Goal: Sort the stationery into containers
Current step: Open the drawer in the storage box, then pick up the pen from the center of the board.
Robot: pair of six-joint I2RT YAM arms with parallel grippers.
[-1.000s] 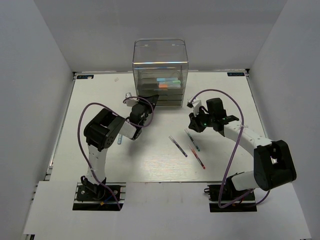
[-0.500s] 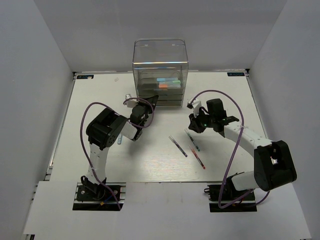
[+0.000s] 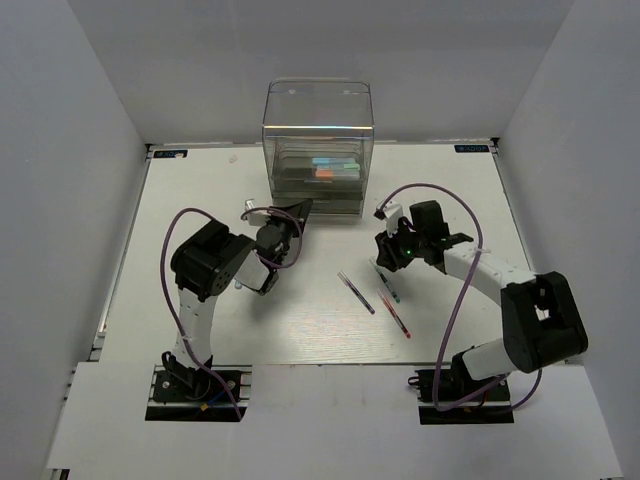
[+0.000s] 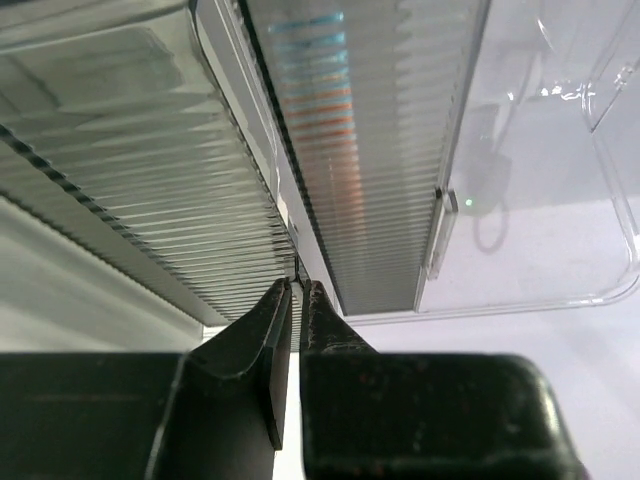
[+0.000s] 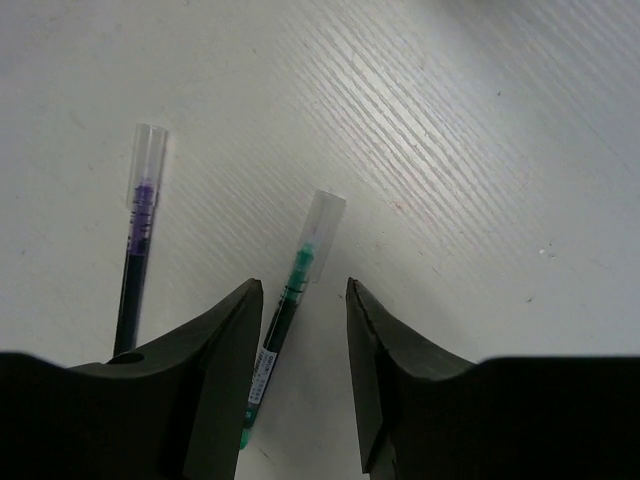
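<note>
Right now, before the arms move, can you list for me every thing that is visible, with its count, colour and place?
Box: one, clear plastic with drawers, far middle of the table.
Markers: number unclear, light blue and orange, inside the box.
Purple pen: one, purple with clear cap, on the table beside the green pen.
Green pen: one, green with clear cap, on the table.
Red pen: one, red, on the table, nearest the arm bases.
Table: one, white.
Left gripper: one, black, pinched on a drawer edge of the box.
Right gripper: one, black, open above the green pen.
</note>
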